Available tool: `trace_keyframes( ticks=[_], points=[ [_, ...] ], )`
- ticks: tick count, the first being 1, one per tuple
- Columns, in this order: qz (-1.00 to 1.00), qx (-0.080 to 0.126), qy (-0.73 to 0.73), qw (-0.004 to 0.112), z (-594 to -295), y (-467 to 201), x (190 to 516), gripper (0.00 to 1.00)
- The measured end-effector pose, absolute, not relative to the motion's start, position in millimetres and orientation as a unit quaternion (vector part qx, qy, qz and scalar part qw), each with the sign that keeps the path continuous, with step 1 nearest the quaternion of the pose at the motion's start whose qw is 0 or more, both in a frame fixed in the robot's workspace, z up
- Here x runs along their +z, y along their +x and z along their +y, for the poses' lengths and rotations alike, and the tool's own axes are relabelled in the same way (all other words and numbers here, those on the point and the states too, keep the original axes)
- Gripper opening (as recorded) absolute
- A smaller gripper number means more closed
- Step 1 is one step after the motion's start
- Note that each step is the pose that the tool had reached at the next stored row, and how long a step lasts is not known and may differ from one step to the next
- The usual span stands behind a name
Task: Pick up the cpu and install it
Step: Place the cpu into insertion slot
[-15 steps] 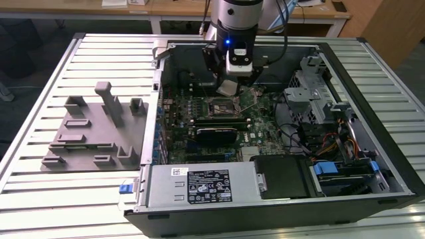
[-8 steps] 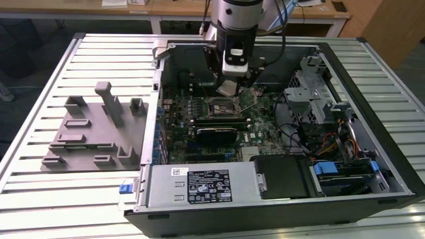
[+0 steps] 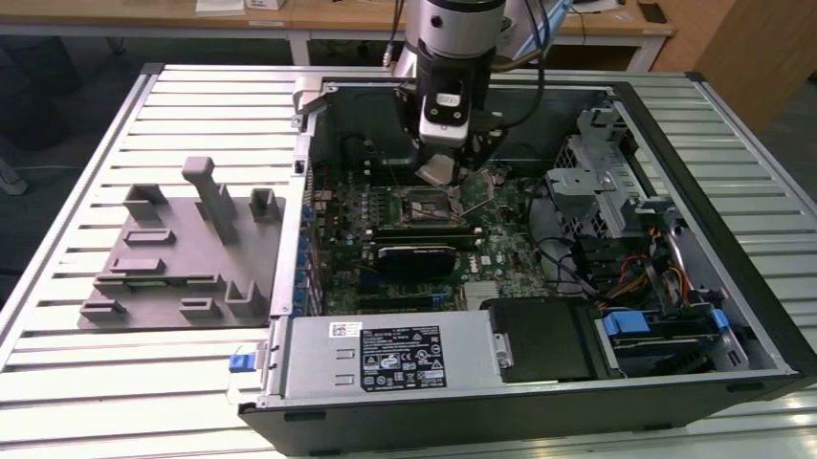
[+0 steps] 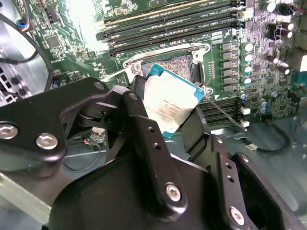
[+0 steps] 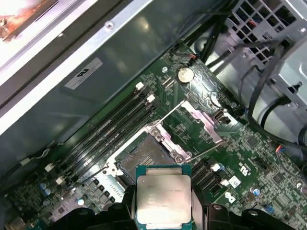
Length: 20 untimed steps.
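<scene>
The tool [image 4: 168, 109] is clamped on the cpu [image 4: 170, 102], which is gripped at two opposite edges by the black fingers [image 4: 144, 125], with its metal top turned toward both wrist cameras. In the exterior view the cpu is held in the air inside the open case [image 3: 306, 143], just above the socket [image 3: 428, 203] and not seated in it. In the first wrist view the socket is seen uncovered, with its metal plate [image 5: 201, 117] swung back beside it. Memory slots [image 5: 110, 134] are lined up along one side of the socket on the green motherboard [image 3: 504, 251]. A grey power supply [image 3: 383, 354] is mounted at the near end of the case. A grey fixture [image 3: 179, 258] is set on the slatted tabletop [image 3: 77, 382] at the exterior view's left, well apart from the tool.
</scene>
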<state>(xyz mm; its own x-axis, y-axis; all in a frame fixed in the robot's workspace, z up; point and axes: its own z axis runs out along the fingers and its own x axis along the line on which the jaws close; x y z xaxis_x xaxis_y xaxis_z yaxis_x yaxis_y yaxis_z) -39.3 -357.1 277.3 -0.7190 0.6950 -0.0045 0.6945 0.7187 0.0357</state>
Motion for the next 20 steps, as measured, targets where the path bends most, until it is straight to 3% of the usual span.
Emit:
trace_keyframes(
  ticks=[20],
  points=[
    [0.891,0.015,0.453,0.010,-357.1,-39.3,276.5,0.54]
  ],
)
